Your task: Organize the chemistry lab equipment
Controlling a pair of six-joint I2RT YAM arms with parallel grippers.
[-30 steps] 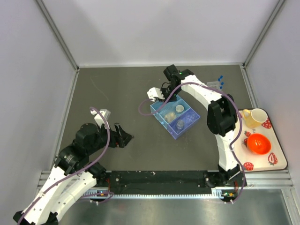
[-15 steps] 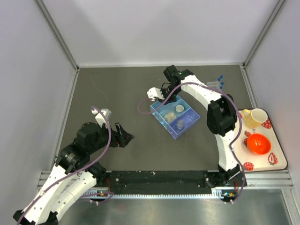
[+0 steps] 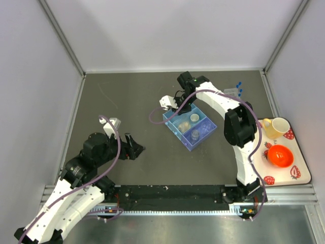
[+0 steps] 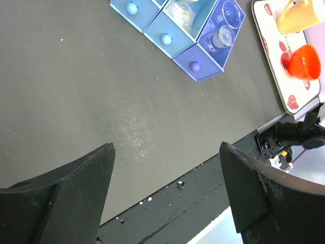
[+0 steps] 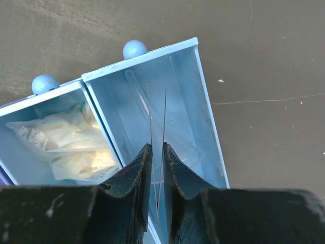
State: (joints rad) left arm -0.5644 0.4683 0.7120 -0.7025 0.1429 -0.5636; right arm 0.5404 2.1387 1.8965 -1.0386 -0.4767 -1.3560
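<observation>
A blue three-drawer organizer (image 3: 202,138) sits mid-table. My right gripper (image 3: 179,104) hangs over its far, light blue compartment (image 5: 205,109), shut on a thin clear item (image 5: 158,109) whose edges stick out between the fingers; its kind is hard to tell. Another clear piece (image 5: 195,150) lies in that compartment. A crumpled clear bag (image 5: 68,145) and a round whitish tub share the middle compartment. Tiny clear beakers (image 4: 226,23) sit in the purple compartment. Blue-capped test tubes (image 3: 238,87) stand in a clear rack (image 3: 231,92) at the far right. My left gripper (image 3: 135,147) is open and empty, raised at the near left.
A strawberry-patterned tray (image 3: 300,174) at the right edge holds a yellow mug (image 3: 277,127) and an orange bowl (image 3: 279,155). The mug (image 4: 299,12) and the bowl (image 4: 304,61) also show in the left wrist view. Grey walls close in the table; a black rail (image 3: 172,192) runs along the near edge.
</observation>
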